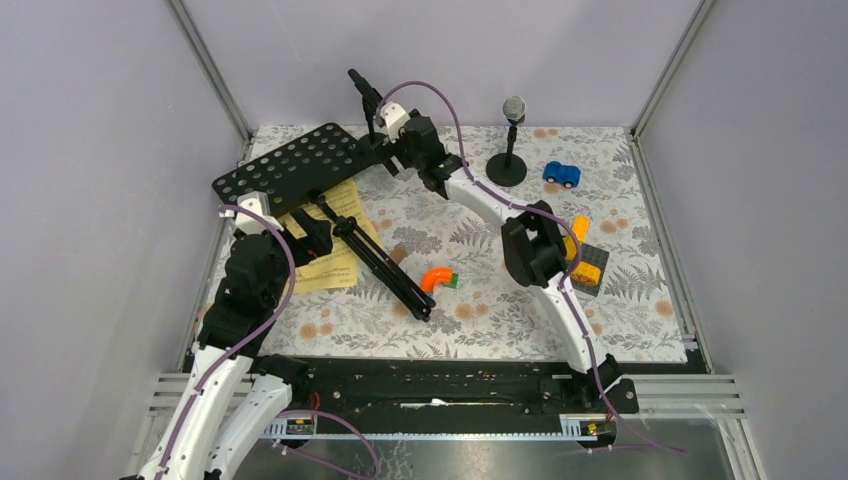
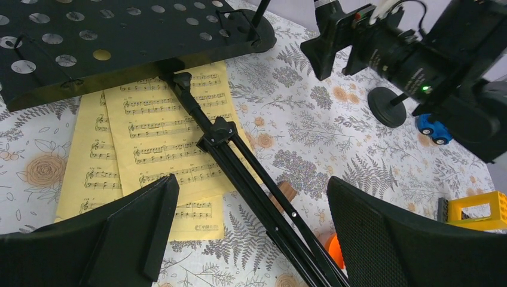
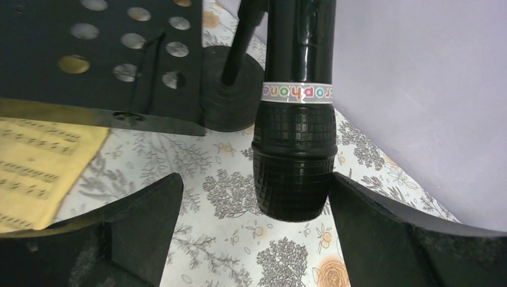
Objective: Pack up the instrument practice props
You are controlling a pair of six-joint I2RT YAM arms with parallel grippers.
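You had your right gripper (image 3: 254, 203) spread wide around the glossy black microphone (image 3: 293, 161), its grid-textured head between the fingers, while your left gripper (image 2: 251, 197), equally open and holding nothing, hung above the slim tripod legs of the perforated music rack (image 2: 119, 42) and the yellow sheet-music pages (image 2: 161, 131).

Two robot arms are shown, the left arm (image 1: 245, 285) and the right arm (image 1: 535, 250), each built of smooth white link shells joined by blocky black joints. A thin purple cable (image 1: 440, 95) is run along each. The black jaws are faced with finely textured pads (image 2: 382, 239). A small green light (image 2: 425, 89) is lit on the right wrist.
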